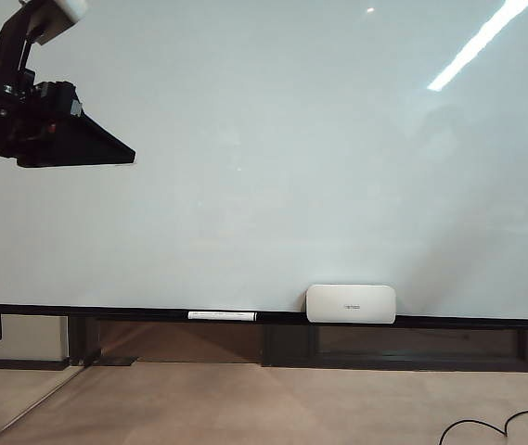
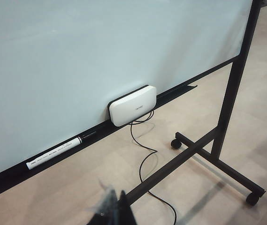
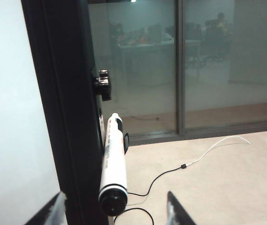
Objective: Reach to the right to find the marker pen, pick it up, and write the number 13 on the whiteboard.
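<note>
The whiteboard fills most of the exterior view, and the number 13 is not in view on it. The marker pen, white with a black end cap, lies along the board's black side post in the right wrist view. My right gripper is open, one fingertip on each side of the pen's dark end, touching nothing. It is out of the exterior view. My left gripper hangs at the upper left in front of the board, shut and empty, and its fingers show above the floor.
A white rounded box and another thin white pen sit on the board's black bottom ledge. The stand's black leg with casters and a cable lie on the floor. A knob sticks out of the post.
</note>
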You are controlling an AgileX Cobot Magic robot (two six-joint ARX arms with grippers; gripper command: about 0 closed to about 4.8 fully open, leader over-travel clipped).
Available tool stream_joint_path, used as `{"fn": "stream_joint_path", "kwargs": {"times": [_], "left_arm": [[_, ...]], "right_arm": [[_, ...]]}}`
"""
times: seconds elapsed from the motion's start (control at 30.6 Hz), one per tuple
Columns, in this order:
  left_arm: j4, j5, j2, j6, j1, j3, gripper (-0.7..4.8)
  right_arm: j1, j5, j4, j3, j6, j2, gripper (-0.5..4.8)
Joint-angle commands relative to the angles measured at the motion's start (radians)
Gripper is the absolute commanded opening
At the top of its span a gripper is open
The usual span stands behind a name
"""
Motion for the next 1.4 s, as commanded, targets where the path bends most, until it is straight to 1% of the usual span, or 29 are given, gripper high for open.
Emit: {"fn": "stream_joint_path", "kwargs": {"times": [0.03,0.29,0.49,0.59,0.65,0.88,1.24,1.31,1.4], "left_arm": [[0.013,-0.003,-0.002,0.000,-0.001,0.004,-0.06],[0.013,-0.003,-0.002,0.000,-0.001,0.004,-0.06],[0.013,-0.003,-0.002,0.001,-0.001,0.003,-0.06],[0.013,-0.004,-0.002,0.001,0.000,0.004,-0.06],[0.013,-0.004,-0.002,0.001,-0.001,0.004,-0.06],[0.013,-0.003,-0.002,-0.001,-0.001,0.004,-0.06],[0.014,-0.003,-0.002,-0.008,-0.001,0.004,-0.06],[0.014,-0.003,-0.002,-0.008,-0.001,0.004,-0.06],[0.014,-0.003,-0.002,-0.008,-0.001,0.005,-0.06]], "right_arm": [[0.000,-0.005,0.011,0.013,0.008,-0.009,2.77],[0.024,-0.008,-0.004,0.034,-0.006,-0.008,2.77],[0.046,-0.005,-0.082,0.071,-0.057,-0.008,2.77],[0.055,0.006,-0.119,0.088,-0.089,-0.008,2.76],[0.058,0.044,-0.129,0.088,-0.106,-0.008,2.76],[0.059,0.072,-0.143,0.088,-0.153,-0.007,2.75],[0.061,0.113,-0.143,0.089,-0.164,-0.006,2.74],[0.061,0.112,-0.144,0.092,-0.167,-0.002,2.66],[0.061,0.112,-0.178,0.114,-0.166,0.007,2.61]]}}
